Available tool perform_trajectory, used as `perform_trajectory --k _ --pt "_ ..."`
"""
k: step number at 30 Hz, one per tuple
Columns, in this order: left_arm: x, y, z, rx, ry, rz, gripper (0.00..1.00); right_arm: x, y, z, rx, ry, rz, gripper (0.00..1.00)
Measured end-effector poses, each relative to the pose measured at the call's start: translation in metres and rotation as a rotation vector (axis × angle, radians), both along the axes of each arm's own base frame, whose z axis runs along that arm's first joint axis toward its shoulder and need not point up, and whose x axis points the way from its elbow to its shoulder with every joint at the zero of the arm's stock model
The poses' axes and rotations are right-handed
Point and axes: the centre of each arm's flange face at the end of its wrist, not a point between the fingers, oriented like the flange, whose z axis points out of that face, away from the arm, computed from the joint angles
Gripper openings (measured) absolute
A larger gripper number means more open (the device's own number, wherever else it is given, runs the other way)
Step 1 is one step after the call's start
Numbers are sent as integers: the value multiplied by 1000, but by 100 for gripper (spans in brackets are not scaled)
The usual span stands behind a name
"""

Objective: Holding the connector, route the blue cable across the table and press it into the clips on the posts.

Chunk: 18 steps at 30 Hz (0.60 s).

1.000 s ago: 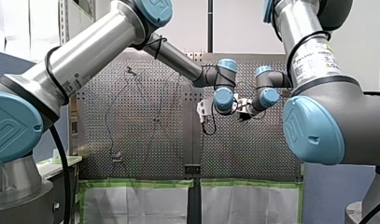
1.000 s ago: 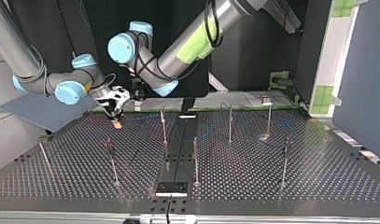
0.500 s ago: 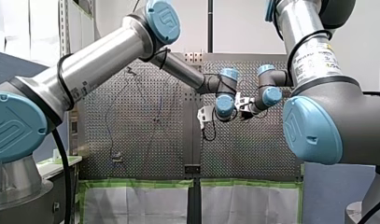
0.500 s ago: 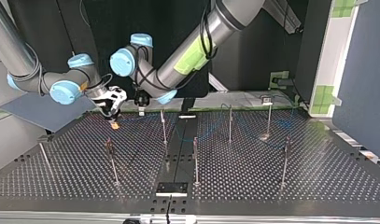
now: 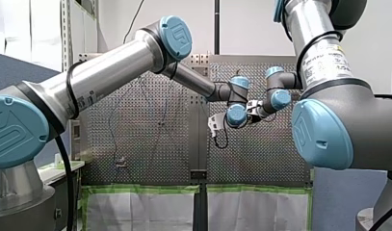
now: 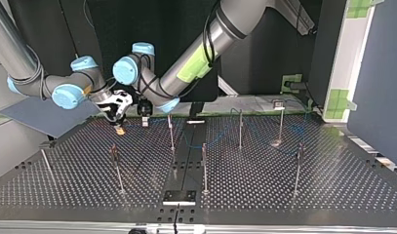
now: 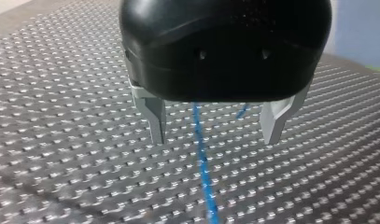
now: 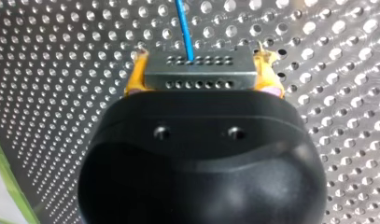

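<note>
R claw (image 8: 201, 69) tight on connector (image 8: 199, 78), L claw (image 7: 214, 135) wide over blue cable (image 7: 202, 161)

Perforated metal surface (image 6: 284, 185) lies under my right tool (image 6: 120, 128). Grey flat board (image 6: 40, 117) just beside that tool, off the surface edge. Black centre strip (image 6: 187, 156) near it, other side. Green-taped white frame (image 6: 340, 97) and dark blue partition (image 6: 381, 73) well apart from it. Green-edged white sheets (image 5: 140, 209) hang below the surface.

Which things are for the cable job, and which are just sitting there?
For the job: blue cable, connector in my right gripper, my open left gripper, posts, perforated table.
Just sitting: grey board beside the table, small plate at its near edge.
</note>
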Motion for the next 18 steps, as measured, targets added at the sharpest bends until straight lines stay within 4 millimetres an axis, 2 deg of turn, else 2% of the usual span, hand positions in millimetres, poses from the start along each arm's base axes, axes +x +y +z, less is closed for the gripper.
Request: perform_trajectory --k 5,13,18 --pt "8 3 3 -14 -13 23 100 0 0 0 0 0 0 0" --pt "13 4 -23 0 8 29 100 1 0 0 -1 -1 1 0" --pt "23 5 -18 -19 -10 42 100 1 0 0 -1 -1 3 0"
